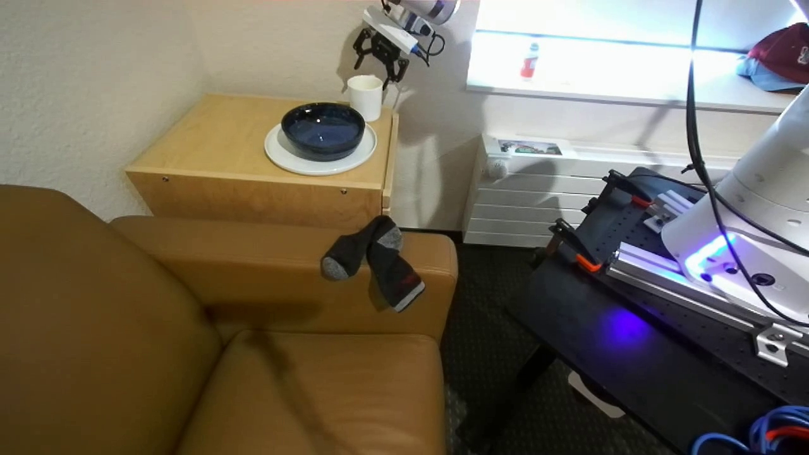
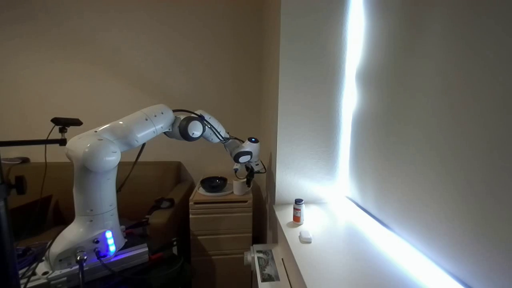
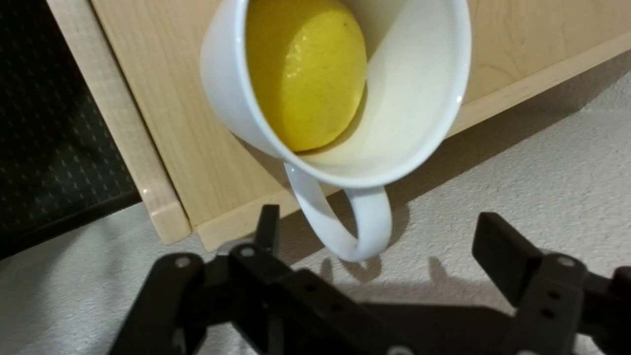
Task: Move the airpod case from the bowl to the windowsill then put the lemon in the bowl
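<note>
1. The lemon [image 3: 315, 74] lies inside the mug [image 3: 409, 98], toward one side of it.
2. The mug stands upright on the worktop [image 1: 208, 139], just beside the plate [image 1: 284, 158]; whether the two touch, I cannot tell.
3. The bowl [image 1: 322, 131] sits upright on the plate.
4. The end effector [image 3: 378, 230] is released — its fingers [image 3: 503, 256] stand wide apart. In the wrist view the mug's handle [image 3: 375, 217] shows between them; how close they are to it in depth is unclear.
5. In both exterior views the end effector hangs from the arm [image 2: 138, 126] near the mug.
6. The case [image 2: 305, 236] is on the windowsill [image 2: 336, 260], near an upright bottle [image 2: 298, 212] but apart from it.
7. In an exterior view a maroon and pale blue cap [image 1: 780, 57] lies on the windowsill, well apart from the bottle.
8. Below the windowsill is the radiator [image 1: 531, 196].
9. Dark socks [image 1: 385, 259] lie across the armrest of the sofa [image 1: 303, 379] — beside the worktop.
</note>
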